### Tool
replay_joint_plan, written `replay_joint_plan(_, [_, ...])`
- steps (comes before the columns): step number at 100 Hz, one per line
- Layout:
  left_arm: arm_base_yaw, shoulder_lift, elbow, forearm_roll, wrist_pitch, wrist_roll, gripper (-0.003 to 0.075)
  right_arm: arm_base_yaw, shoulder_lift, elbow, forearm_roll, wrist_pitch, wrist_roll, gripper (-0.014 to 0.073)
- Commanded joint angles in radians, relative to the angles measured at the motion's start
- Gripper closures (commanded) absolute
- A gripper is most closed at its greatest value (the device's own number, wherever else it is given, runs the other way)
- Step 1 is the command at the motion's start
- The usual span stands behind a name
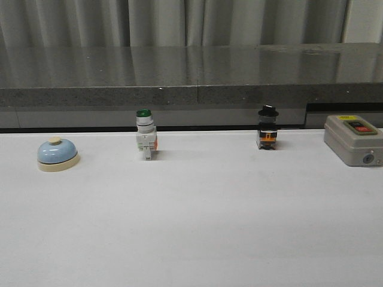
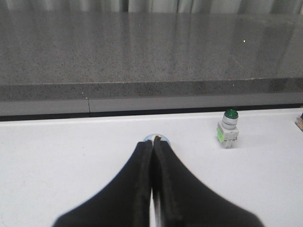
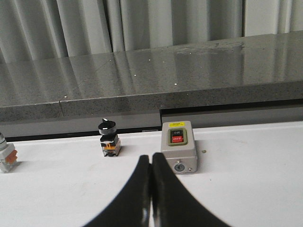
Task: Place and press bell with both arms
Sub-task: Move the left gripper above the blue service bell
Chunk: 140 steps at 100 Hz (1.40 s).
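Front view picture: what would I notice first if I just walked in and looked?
Probably the little blue bell sitting alone at the far left of the white table. Next comes the row beside it: a green-capped switch, a black-knobbed switch, and a grey box at the far right.

Left gripper (image 2: 152,142) and right gripper (image 3: 151,157), fingers pressed together, both high over the table.
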State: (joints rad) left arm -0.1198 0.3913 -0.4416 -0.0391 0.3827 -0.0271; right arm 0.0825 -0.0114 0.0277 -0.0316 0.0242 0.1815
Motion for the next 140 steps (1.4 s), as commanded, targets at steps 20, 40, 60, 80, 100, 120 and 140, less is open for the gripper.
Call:
replay_joint_plan(20, [0.002,0.296,-0.295,-0.011,0.209,-0.010,0.0741,-0.006,-0.016,-0.019,-0.012,-0.087,-0.004,0.0658])
replay_joint_plan(40, [0.002,0.451,-0.386,-0.011,0.302,-0.010,0.0741,-0.006,-0.016,-0.019,-0.012,-0.087,-0.004,0.0658])
replay_joint_plan(60, [0.002,0.528,-0.391,-0.011,0.300,-0.010,0.0741,-0.006,-0.016,-0.019,-0.012,-0.087,-0.004,0.0658])
replay_joint_plan(80, [0.002,0.548,-0.391,-0.011,0.300,-0.010,0.0741,-0.006,-0.016,-0.019,-0.012,-0.087,-0.004,0.0658])
replay_joint_plan(100, [0.002,0.548,-0.391,-0.011,0.300,-0.010,0.0615,-0.006,-0.016,-0.019,-0.012,-0.087,-0.004,0.0658])
replay_joint_plan(120, [0.002,0.548,-0.391,-0.011,0.300,-0.010,0.0244,-0.006,-0.016,-0.019,-0.012,-0.087,-0.004,0.0658])
replay_joint_plan(140, [0.002,0.548,-0.391,-0.011,0.300,-0.010,0.0049,-0.006,-0.016,-0.019,-0.012,-0.087,-0.004,0.0658])
